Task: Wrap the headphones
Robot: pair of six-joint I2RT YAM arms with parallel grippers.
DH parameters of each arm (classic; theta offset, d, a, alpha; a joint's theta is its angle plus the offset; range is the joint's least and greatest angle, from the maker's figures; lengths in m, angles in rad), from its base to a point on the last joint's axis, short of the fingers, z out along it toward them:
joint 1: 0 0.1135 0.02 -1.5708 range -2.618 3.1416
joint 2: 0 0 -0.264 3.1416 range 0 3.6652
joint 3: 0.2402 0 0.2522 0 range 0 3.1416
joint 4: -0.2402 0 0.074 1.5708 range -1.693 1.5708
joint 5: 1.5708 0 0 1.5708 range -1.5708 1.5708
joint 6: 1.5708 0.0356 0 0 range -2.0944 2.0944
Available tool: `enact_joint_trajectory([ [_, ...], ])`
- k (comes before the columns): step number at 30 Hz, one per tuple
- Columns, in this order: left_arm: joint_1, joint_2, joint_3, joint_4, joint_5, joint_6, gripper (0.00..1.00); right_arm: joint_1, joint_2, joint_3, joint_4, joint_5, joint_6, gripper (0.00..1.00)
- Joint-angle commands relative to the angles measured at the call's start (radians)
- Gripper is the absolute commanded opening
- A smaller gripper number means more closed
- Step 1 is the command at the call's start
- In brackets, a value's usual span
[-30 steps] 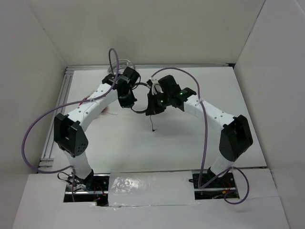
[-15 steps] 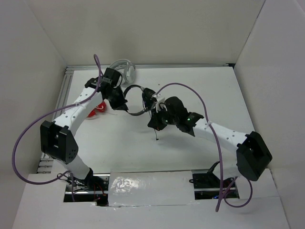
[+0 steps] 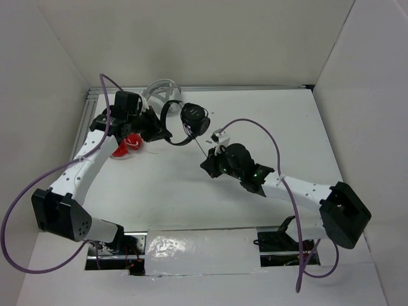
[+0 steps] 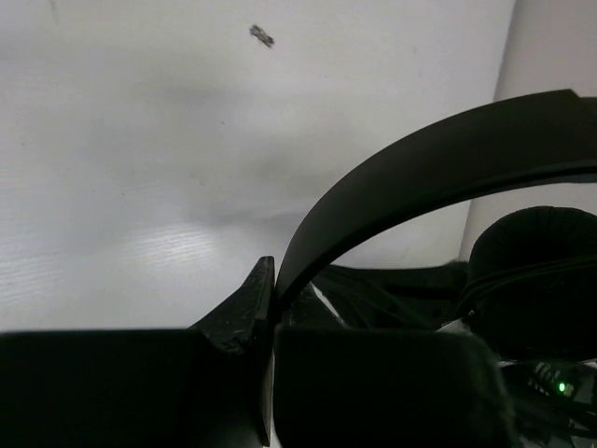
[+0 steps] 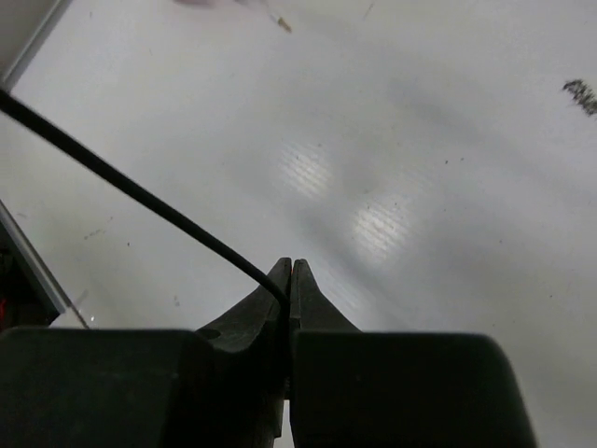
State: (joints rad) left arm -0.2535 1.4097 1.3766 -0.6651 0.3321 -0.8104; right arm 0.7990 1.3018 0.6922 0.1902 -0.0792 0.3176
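The black headphones are held above the table's far left part, one round earcup facing up. My left gripper is shut on their thin black headband, which arcs up and right from my jaws in the left wrist view; a padded earcup shows at the right. My right gripper is shut on the thin black cable, which runs taut up and left from my closed jaws in the right wrist view. In the top view the cable stretches from the earcup down to the right gripper.
Grey-white headphones lie at the back edge behind the left arm. Red headphones lie on the table under the left arm. An aluminium rail runs along the left edge. White walls enclose the table.
My left gripper has lifted the headphones higher. My right gripper has pulled back towards the near side, drawing the cable taut.
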Motion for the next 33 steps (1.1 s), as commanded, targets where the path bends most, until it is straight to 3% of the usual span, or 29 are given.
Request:
enact_joint_trajectory([
  [1, 0.008, -0.075, -0.017, 0.142, 0.183, 0.016, 0.0, 0.008, -0.068, -0.083, 0.098, 0.076, -0.011, 0.02],
  [2, 0.002, -0.08, -0.027, 0.15, 0.192, 0.022, 0.0, 0.009, -0.072, -0.088, 0.183, 0.076, -0.021, 0.02],
  [14, -0.053, -0.069, -0.073, 0.176, 0.303, 0.112, 0.0, 0.006, -0.107, -0.125, 0.314, 0.084, -0.153, 0.06],
  [22, -0.107, -0.061, -0.123, 0.203, 0.341, 0.213, 0.0, -0.047, -0.196, -0.169, 0.308, 0.084, -0.265, 0.07],
  [29, -0.171, -0.042, -0.131, 0.182, 0.208, 0.284, 0.0, -0.167, -0.326, -0.206, 0.204, -0.06, -0.307, 0.14],
  [33, -0.191, -0.022, -0.152, 0.22, 0.246, 0.333, 0.0, -0.21, -0.342, -0.223, 0.204, -0.128, -0.357, 0.15],
])
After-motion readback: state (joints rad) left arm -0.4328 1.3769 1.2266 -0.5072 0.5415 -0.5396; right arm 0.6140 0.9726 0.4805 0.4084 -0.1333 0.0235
